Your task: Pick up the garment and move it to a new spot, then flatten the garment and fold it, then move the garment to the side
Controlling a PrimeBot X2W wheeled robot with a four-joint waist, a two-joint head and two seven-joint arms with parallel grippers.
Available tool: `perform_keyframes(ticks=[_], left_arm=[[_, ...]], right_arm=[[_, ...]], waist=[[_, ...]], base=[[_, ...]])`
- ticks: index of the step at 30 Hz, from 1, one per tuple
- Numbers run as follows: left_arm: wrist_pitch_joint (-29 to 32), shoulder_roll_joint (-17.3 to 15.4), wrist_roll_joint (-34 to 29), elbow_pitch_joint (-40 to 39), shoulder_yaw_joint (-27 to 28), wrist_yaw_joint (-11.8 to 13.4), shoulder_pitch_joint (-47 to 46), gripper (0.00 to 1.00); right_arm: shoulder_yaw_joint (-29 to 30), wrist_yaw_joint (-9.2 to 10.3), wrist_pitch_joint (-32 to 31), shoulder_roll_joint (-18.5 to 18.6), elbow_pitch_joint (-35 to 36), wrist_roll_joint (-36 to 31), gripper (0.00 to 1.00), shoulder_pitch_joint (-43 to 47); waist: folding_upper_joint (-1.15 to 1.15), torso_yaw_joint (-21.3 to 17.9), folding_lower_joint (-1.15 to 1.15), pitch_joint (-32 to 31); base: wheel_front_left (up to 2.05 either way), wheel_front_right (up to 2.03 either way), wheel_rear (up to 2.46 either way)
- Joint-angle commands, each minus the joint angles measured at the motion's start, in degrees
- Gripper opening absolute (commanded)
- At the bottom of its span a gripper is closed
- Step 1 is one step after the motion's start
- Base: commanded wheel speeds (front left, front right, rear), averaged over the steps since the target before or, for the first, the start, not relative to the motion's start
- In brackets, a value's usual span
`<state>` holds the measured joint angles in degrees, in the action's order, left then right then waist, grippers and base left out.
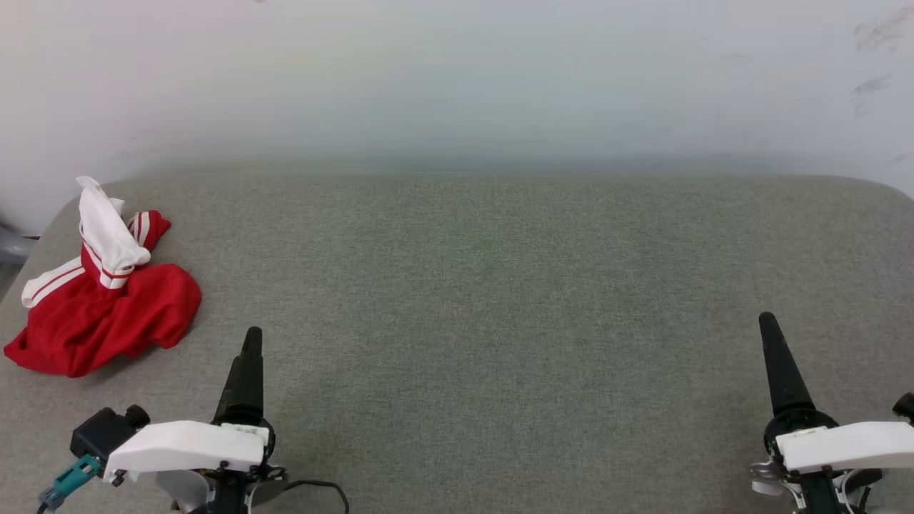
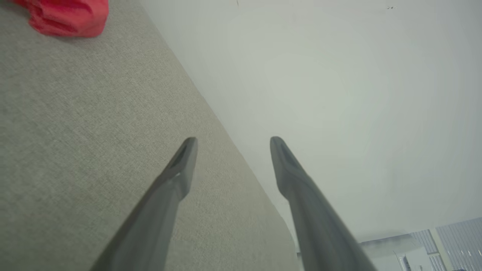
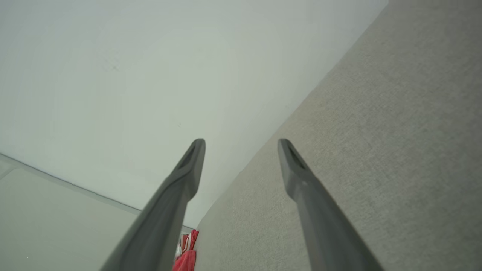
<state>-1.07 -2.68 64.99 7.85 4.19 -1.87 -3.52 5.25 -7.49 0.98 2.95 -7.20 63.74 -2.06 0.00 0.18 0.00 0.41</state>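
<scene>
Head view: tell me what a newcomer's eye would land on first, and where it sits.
The crumpled red and white garment stands out first, lying in a heap at the far left of the grey fabric surface. Next, along the bottom, the left gripper stands near the garment but apart from it, and the right gripper at the far right, both open.

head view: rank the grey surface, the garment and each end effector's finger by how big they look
1. grey surface
2. garment
3. left end effector finger and right end effector finger: they look alike, so not ranked
</scene>
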Motion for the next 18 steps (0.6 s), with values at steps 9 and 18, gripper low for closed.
perform_keyframes(ticks=[9,18], left_arm=[[-2.2,-0.2,-12.2,-2.4,-2.5,3.2,0.2,1.00],[-3.9,-0.2,-20.9,-3.0,-3.7,4.8,0.7,1.00]], right_arm=[[-1.1,0.00,2.2,0.0,3.1,-13.0,1.00,0.3],[-1.9,0.00,3.9,0.0,4.0,-22.1,1.00,1.1]], waist=[[0.00,0.1,0.00,0.0],[0.00,0.2,0.00,0.0]], base=[[0.00,0.00,0.00],[0.00,0.00,0.00]])
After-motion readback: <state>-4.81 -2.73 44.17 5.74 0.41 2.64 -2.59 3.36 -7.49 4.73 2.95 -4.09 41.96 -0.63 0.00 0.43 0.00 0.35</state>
